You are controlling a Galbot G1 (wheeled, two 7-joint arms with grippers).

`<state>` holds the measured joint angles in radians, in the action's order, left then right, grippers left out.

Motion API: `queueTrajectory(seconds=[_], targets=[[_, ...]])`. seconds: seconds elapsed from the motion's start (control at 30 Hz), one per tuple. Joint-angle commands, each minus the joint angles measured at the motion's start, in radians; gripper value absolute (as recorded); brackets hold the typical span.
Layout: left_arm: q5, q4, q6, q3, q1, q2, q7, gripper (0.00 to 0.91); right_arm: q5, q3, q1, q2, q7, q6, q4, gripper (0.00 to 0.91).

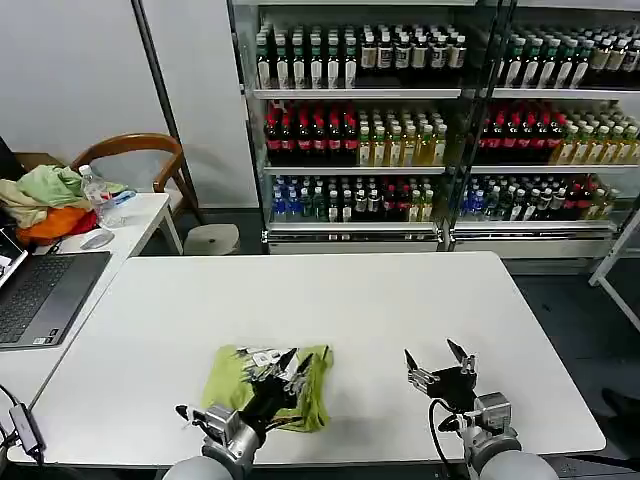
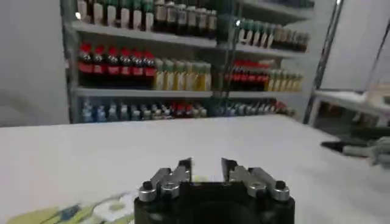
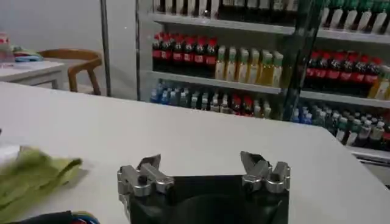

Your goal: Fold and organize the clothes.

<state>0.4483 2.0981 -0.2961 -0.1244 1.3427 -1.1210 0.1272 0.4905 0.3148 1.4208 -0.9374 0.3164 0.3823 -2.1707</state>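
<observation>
**Lime T-shirt folded at the near edge of the white table, both grippers open**

The left gripper (image 1: 286,365) sits low over the near edge of the white rectangular table (image 1: 330,300), directly above the garment, its fingers parted with nothing between them. Under it lies the lime-green cotton T-shirt (image 1: 315,392), folded into a compact bundle on the near left of the tabletop. Its white printed patch (image 1: 262,356) faces up at the far end. The bundle's long axis runs slightly left to right; collar direction cannot be told. The right gripper (image 1: 438,360) hovers near the table's front edge, just right of the shirt and apart from it, jaws spread and empty
</observation>
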Motion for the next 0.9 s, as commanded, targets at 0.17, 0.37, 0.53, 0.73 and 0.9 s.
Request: queueTrajectory(seconds=[0.17,0.37,0.53,0.73,0.9], targets=[[0.059,0.047,0.115,-0.115,0.026,0.033,-0.004,0.907,0.000,0.001,-0.006,0.005,-0.001,-0.001,-0.001,0.907],[0.056,-0.073,0.058,-0.309,0.113,0.089,0.099,0.907,-0.001,0.019,-0.027,0.010,-0.003,-0.012,-0.011,0.907],[0.144,-0.148,-0.042,-0.323,0.119,0.071,0.195,0.907,-0.001,0.008,-0.055,0.007,-0.003,-0.012,-0.017,0.907],[0.280,-0.127,-0.050,-0.326,0.096,0.045,0.214,0.907,-0.004,0.001,-0.049,0.009,-0.005,-0.014,-0.011,0.907],[0.280,-0.144,-0.063,-0.300,0.097,0.034,0.199,0.907,-0.006,0.002,-0.046,0.008,-0.005,-0.015,-0.010,0.907]])
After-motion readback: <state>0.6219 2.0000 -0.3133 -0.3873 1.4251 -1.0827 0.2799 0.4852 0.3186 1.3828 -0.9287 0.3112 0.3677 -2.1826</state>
